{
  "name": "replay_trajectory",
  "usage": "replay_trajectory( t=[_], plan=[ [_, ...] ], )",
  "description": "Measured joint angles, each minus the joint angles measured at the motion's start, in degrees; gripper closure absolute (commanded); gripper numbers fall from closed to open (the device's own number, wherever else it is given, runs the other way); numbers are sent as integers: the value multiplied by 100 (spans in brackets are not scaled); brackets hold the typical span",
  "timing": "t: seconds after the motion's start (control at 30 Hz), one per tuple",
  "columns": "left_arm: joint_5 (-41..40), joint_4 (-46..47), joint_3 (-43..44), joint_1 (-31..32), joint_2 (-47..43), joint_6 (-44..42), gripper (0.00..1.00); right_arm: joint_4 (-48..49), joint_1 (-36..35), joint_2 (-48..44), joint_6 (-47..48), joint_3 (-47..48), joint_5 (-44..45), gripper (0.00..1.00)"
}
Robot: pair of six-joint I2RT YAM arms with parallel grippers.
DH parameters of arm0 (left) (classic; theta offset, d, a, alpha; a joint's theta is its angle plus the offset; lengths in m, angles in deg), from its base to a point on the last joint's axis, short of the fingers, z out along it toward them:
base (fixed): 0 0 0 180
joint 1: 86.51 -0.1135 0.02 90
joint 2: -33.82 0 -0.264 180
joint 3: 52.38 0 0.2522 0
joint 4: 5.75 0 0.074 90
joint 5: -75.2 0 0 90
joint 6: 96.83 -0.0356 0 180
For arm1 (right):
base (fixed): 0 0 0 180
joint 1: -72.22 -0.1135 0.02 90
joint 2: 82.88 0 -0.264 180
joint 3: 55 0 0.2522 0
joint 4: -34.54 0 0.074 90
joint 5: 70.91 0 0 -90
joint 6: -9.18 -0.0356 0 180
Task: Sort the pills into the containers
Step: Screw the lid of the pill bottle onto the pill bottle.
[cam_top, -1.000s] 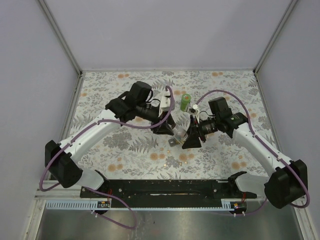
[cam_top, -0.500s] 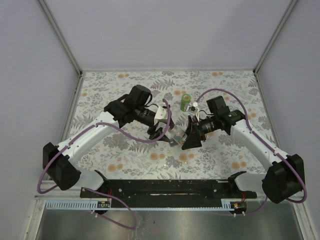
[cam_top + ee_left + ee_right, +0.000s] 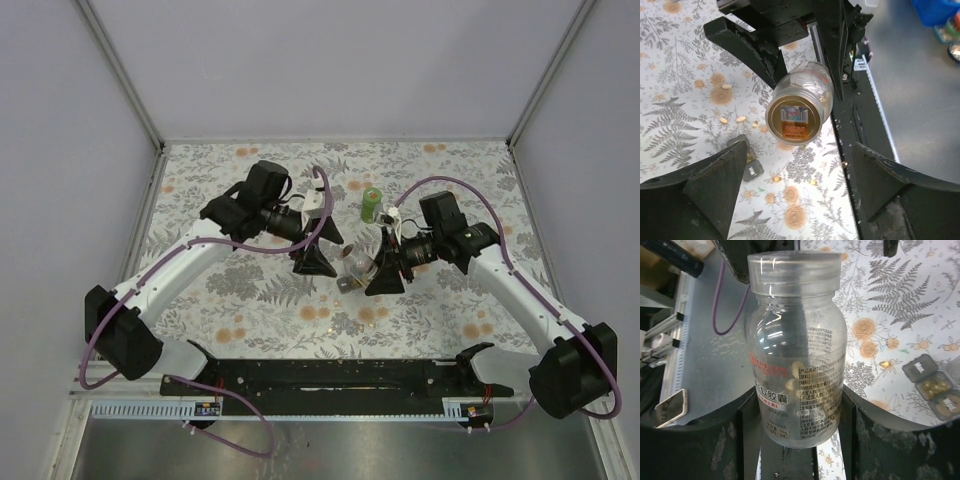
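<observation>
My right gripper (image 3: 797, 412) is shut on a clear pill bottle (image 3: 796, 355) and holds it by its lower body above the table, with a few pale pills inside. In the left wrist view the bottle's (image 3: 799, 112) gold round end faces my left gripper (image 3: 800, 192), which stands wide open a little short of it with nothing between its fingers. From above, the bottle (image 3: 357, 263) hangs between the left gripper (image 3: 319, 263) and the right gripper (image 3: 384, 276). Loose pills (image 3: 740, 118) lie scattered on the floral table. A small dark pill organizer (image 3: 747, 161) sits under the bottle.
A green bottle (image 3: 371, 204) stands upright behind the grippers. The pill organizer (image 3: 935, 385) shows yellow capsules in one compartment. The black base rail (image 3: 340, 378) runs along the near edge. Walls close the table (image 3: 200, 190) on three sides.
My left gripper's jaws have spread wide and let go of the bottle's end, drawing slightly back. The right gripper keeps its hold on the bottle.
</observation>
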Motion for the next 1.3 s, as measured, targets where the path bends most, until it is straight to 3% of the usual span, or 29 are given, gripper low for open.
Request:
replay_trajectory(
  t=[0.17,0.53,0.93,1.1,1.3],
  plan=[
    [0,116,245,-17,221,1078,26,192,-188,-345,50,-48,756,100],
    [-205,111,688,-17,487,2782,26,623,-402,-752,59,-243,2090,100],
    [-1047,87,1012,68,710,3906,33,887,-463,-833,9,-389,2791,100],
    [-1403,-15,1071,162,804,4015,32,914,-466,-846,-7,-400,2894,100],
    [-1532,-151,1141,232,918,4076,38,984,-466,-846,-9,-400,2938,100]
  ],
)
